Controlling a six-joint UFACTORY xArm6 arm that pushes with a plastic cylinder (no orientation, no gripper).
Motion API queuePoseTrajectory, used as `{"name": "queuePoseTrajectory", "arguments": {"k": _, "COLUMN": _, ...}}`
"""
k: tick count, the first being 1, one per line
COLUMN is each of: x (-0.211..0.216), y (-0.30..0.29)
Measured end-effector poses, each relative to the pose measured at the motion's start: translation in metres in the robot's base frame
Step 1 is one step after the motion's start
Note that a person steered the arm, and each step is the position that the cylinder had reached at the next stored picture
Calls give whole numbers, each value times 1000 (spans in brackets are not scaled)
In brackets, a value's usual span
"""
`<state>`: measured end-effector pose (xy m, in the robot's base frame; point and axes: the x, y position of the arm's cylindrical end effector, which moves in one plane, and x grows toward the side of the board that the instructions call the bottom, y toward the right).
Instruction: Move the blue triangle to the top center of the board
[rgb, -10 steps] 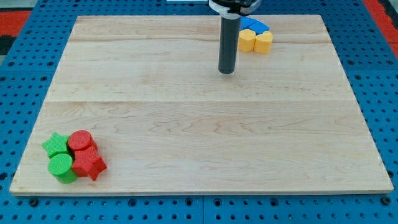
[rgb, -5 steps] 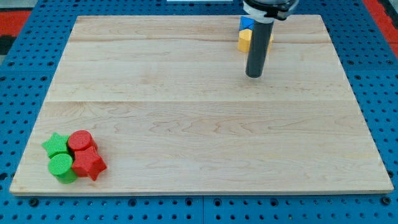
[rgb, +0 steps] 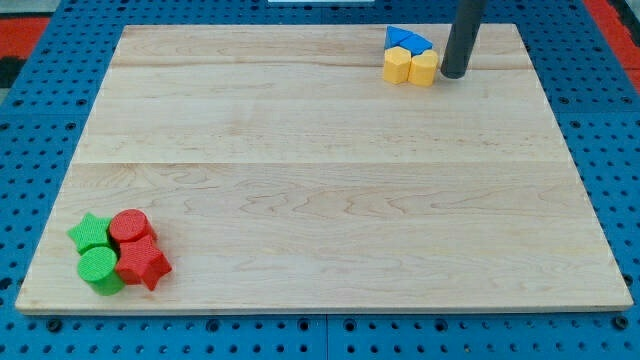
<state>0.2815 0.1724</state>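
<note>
The blue triangle (rgb: 404, 37) lies near the board's top edge, right of centre, with another blue block (rgb: 421, 45) against its right side. Two yellow blocks (rgb: 398, 67) (rgb: 423, 69) sit just below them, touching. My tip (rgb: 454, 75) rests on the board just right of the right yellow block, very close to it. The rod rises out of the view's top.
A cluster sits at the board's bottom left: a green star (rgb: 90, 232), a red cylinder (rgb: 129, 226), a green cylinder (rgb: 99, 269) and a red star (rgb: 142, 264). The wooden board (rgb: 320, 190) lies on a blue perforated table.
My tip has moved right and toward the view's top, from the board's upper middle to just right of the yellow blocks. No block has moved.
</note>
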Motion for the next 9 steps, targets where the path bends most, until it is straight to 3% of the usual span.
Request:
{"name": "queuePoseTrajectory", "arguments": {"k": 1, "x": -23, "y": 4}}
{"name": "queuePoseTrajectory", "arguments": {"k": 3, "x": -47, "y": -77}}
{"name": "queuePoseTrajectory", "arguments": {"k": 4, "x": -69, "y": -74}}
{"name": "queuePoseTrajectory", "arguments": {"k": 5, "x": -81, "y": -23}}
{"name": "queuePoseTrajectory", "arguments": {"k": 6, "x": -90, "y": -13}}
{"name": "queuePoseTrajectory", "arguments": {"k": 7, "x": -90, "y": -30}}
{"name": "queuePoseTrajectory", "arguments": {"k": 8, "x": -89, "y": -97}}
{"name": "queuePoseTrajectory", "arguments": {"k": 9, "x": -89, "y": -112}}
